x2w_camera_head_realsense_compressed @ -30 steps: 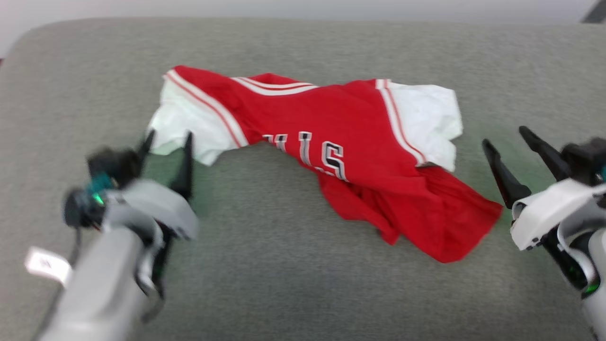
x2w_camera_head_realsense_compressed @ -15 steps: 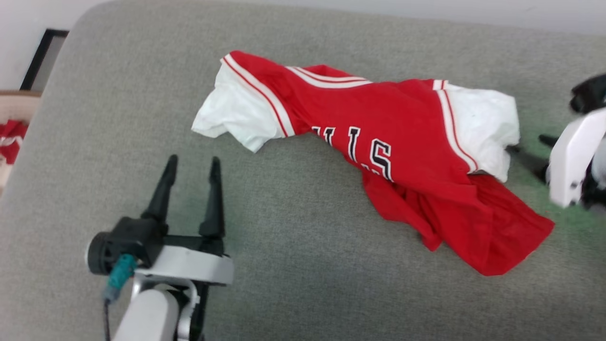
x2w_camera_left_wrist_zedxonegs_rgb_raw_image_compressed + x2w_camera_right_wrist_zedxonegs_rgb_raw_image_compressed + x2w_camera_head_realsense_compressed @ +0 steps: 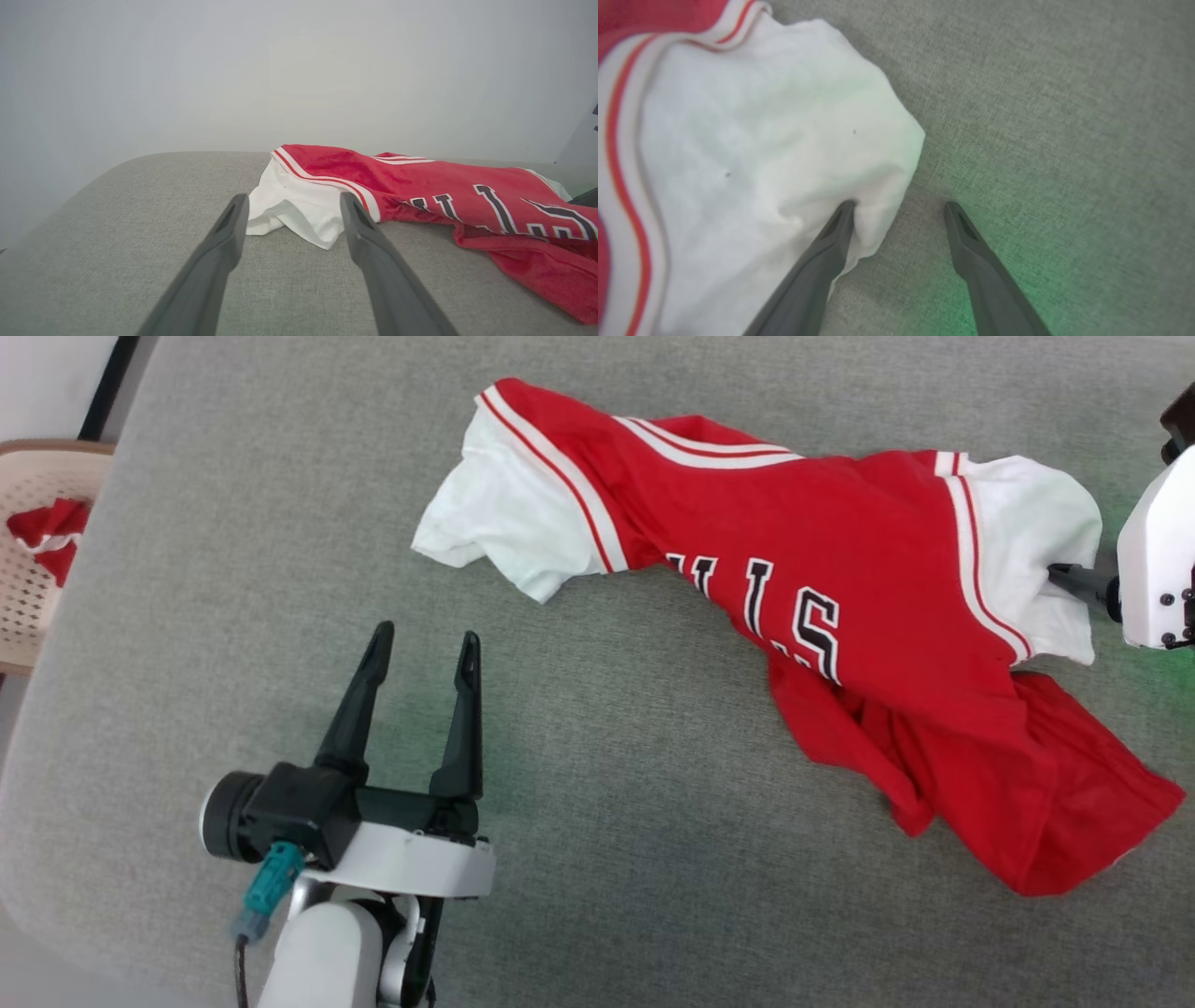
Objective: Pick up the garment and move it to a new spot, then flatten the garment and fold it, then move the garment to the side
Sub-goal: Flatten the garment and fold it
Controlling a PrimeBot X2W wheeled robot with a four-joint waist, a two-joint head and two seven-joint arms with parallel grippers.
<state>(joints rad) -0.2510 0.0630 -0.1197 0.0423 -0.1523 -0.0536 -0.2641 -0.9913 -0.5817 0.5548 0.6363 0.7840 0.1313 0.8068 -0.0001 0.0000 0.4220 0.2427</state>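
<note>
Head view: the garment [image 3: 840, 569] lies rumpled across the far right of the grey cushion [image 3: 607, 896]. The left gripper [image 3: 425, 637] hangs nearer, over bare cushion, fingers apart.

Left wrist view: its 2 fingers frame the left white sleeve [image 3: 299, 212], but held up well short of it.

Right wrist view: the right gripper [image 3: 900, 205] is spread, 1 finger against the right white sleeve [image 3: 761, 140], probably to pinch its edge.

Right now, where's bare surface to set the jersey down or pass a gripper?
Freest: the grey cushion between the left gripper and the red hem of the garment, along the near edge. Also the strip left of its white sleeve. Crowded: far right, where the open right gripper meets the other sleeve.
</note>
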